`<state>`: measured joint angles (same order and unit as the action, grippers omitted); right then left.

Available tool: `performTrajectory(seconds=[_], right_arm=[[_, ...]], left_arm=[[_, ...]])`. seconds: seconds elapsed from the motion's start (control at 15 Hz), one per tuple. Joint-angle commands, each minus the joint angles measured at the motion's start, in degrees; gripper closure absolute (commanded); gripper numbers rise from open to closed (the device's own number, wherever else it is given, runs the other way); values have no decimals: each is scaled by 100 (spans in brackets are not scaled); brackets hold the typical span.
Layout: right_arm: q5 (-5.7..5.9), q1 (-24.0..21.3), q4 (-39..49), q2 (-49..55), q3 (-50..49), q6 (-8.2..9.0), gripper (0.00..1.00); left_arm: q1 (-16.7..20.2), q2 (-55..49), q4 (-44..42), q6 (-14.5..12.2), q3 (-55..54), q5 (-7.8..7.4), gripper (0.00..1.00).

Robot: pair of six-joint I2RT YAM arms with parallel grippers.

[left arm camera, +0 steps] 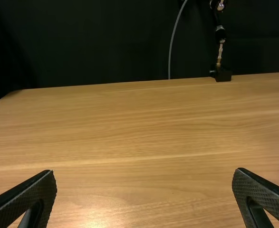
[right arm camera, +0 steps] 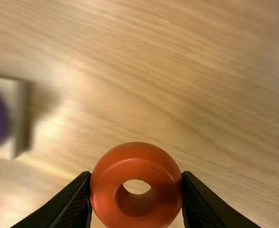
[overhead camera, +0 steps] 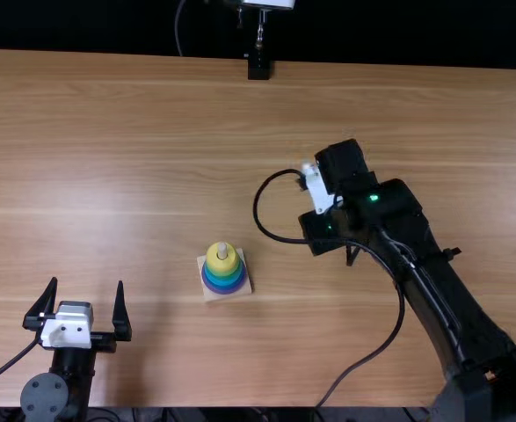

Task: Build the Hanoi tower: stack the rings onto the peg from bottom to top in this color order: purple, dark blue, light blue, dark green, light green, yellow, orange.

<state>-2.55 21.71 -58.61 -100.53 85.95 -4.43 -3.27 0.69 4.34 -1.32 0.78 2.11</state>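
Orange ring (right arm camera: 135, 156) is clamped in your R gripper (right arm camera: 137, 175), clear of the stack (overhead camera: 225, 275). Looks like you're on the last step: yellow ring (overhead camera: 229, 261) is on top, peg (overhead camera: 222, 251) poking thru. Next you prob bring the R gripper over, line up hole w/ peg, lower straight, release. Your L gripper (overhead camera: 87, 282) is empty, fingers spread. Count: 1 orange ring, 1 yellow ring, 1 peg, 1 base (overhead camera: 211, 296), 2 grippers; lower rings (overhead camera: 226, 288) blend, can't get exact no.
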Motion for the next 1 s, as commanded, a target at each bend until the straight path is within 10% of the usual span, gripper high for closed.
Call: performTrajectory(seconds=[0.0, 0.93], right_arm=[[-41, 193, -252, 227, 431, -32, 100], [-41, 2109, -948, 183, 2259, 31, 100]], left_arm=[[28, -69, 294, -58, -78, 11, 0], [28, -69, 294, -58, -78, 11, 0]])
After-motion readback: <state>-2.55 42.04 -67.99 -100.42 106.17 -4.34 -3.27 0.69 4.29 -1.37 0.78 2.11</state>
